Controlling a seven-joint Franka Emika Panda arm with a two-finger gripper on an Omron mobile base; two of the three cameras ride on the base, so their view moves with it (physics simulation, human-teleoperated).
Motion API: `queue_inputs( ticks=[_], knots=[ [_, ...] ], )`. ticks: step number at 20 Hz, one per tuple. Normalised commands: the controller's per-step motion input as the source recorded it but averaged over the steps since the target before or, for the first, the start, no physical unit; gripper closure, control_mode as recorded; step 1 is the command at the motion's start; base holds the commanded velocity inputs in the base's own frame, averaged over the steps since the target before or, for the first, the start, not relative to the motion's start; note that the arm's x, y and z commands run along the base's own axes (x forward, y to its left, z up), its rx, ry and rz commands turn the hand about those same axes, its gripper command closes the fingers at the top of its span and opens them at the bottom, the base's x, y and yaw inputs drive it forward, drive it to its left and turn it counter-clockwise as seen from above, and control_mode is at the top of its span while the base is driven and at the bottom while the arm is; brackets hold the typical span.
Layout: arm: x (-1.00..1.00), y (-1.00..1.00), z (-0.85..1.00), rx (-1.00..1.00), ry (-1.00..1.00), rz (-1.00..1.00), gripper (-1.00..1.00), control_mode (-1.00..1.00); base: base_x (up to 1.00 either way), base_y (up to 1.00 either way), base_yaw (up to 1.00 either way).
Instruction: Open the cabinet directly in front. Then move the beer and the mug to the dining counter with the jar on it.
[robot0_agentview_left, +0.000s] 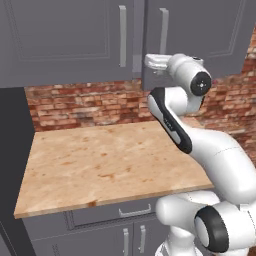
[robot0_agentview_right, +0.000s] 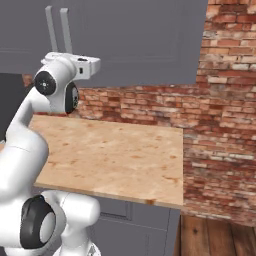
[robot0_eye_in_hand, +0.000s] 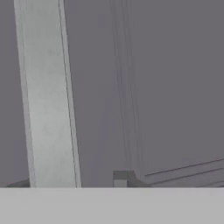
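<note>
Tool (robot0_agentview_left: 146, 62) by (smooth, silver) bar handle (robot0_eye_in_hand: 47, 96)

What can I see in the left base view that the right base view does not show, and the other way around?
The left base view alone shows the short-handled drawer and low doors under the counter's front. The right base view alone shows the brick side wall coming forward and the wood floor. Both share the cabinet with its two bar handles, the wood counter and the white arm raised toward the cabinet doors.
</note>
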Motion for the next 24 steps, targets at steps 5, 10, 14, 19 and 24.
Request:
queue_inputs(
  ticks=[5, 10, 14, 19, 24],
  knots=[
    [-1.00, -0.99, 0.40, 0.12, -0.20, 0.00, 1.00, -1.00, 0.00, 0.00, 0.00],
    [-1.00, -1.00, 0.40, 0.12, -0.18, 0.00, 1.00, -1.00, 0.00, 0.00, 0.00],
    [-0.52, -0.57, 0.24, 0.06, -0.09, 0.00, -1.00, -1.00, 0.00, 0.00, 0.00],
    [-0.51, -0.07, 0.09, 0.03, -0.08, -0.03, -1.00, -1.00, 0.00, 0.00, 0.00],
    [-1.00, 0.10, 0.26, 0.02, -0.24, -0.13, -1.00, -1.00, 0.00, 0.00, 0.00]
  ],
)
